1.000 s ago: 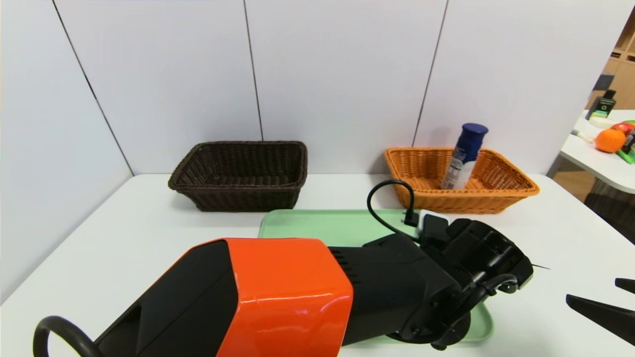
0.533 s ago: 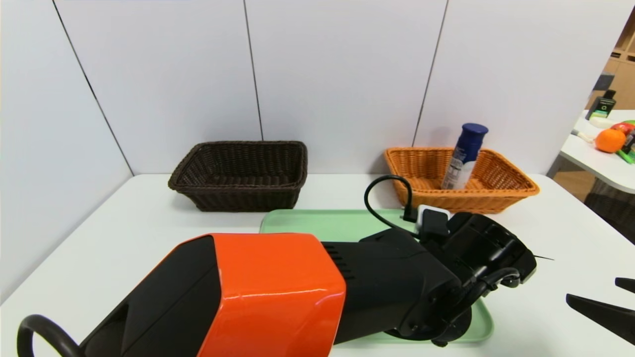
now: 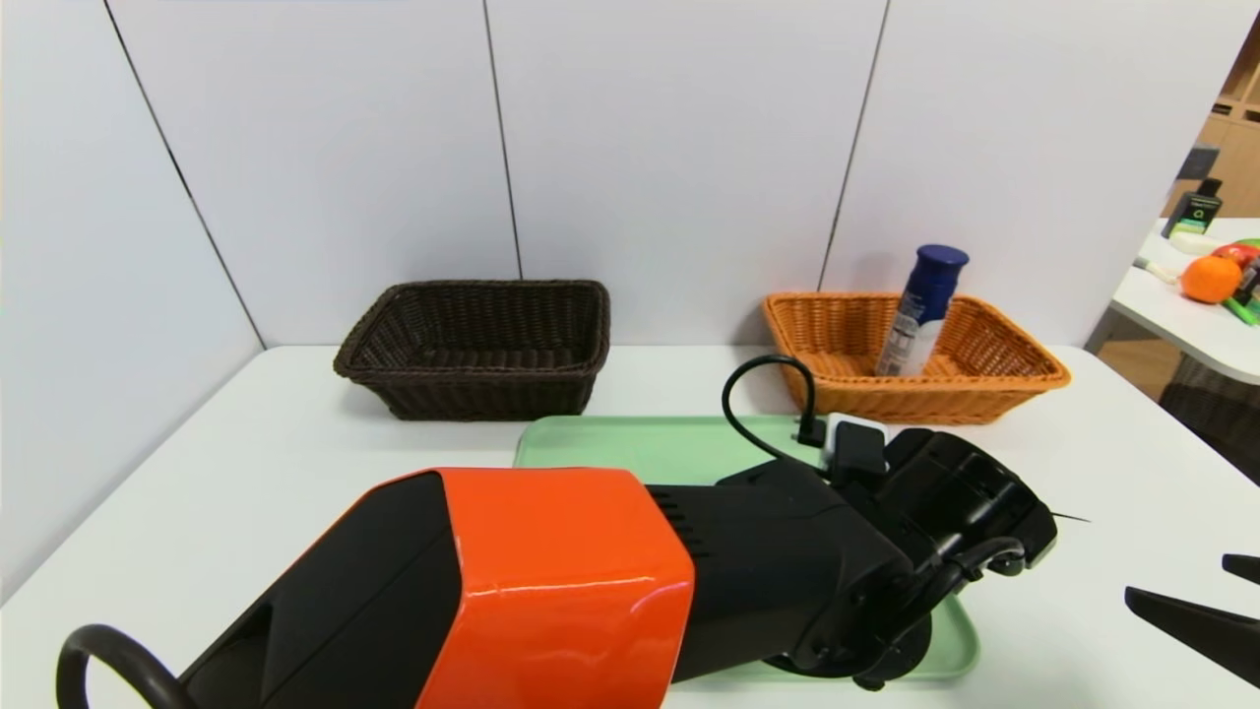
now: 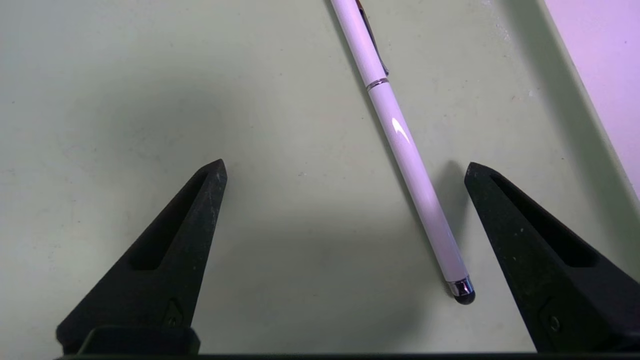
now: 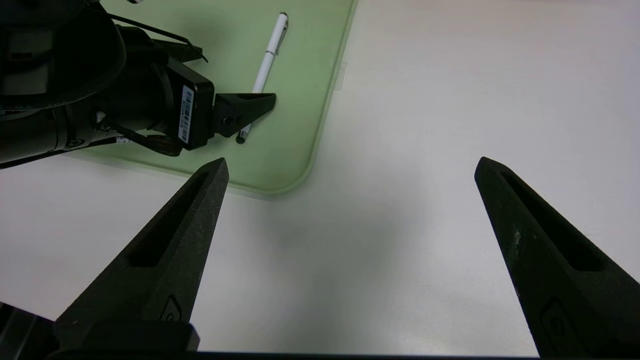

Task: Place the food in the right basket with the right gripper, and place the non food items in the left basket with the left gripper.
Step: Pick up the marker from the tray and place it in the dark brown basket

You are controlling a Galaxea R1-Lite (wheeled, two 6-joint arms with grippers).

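Observation:
The white pen (image 4: 405,145) lies flat on the green tray (image 4: 150,75). My left gripper (image 4: 345,167) hangs low over it, open, with the pen between the fingers and close to one of them, touching neither. In the head view the left arm (image 3: 551,581) covers the tray's (image 3: 640,448) right part and hides the pen. The food canister (image 3: 920,310) stands leaning in the right basket (image 3: 984,399). The dark left basket (image 3: 472,350) holds nothing that shows. My right gripper (image 5: 352,162) is open over bare table right of the tray, also at the head view's lower right (image 3: 1206,606).
The white table (image 3: 197,492) ends at wall panels just behind both baskets. A second table at the far right carries an orange fruit (image 3: 1209,279) and other items. The right wrist view shows the tray's rounded corner (image 5: 295,170) and the pen (image 5: 267,57).
The left arm's wrist rose slightly over the tray and settled back to nearly where it was. Both grippers stay open and the right arm has not moved.

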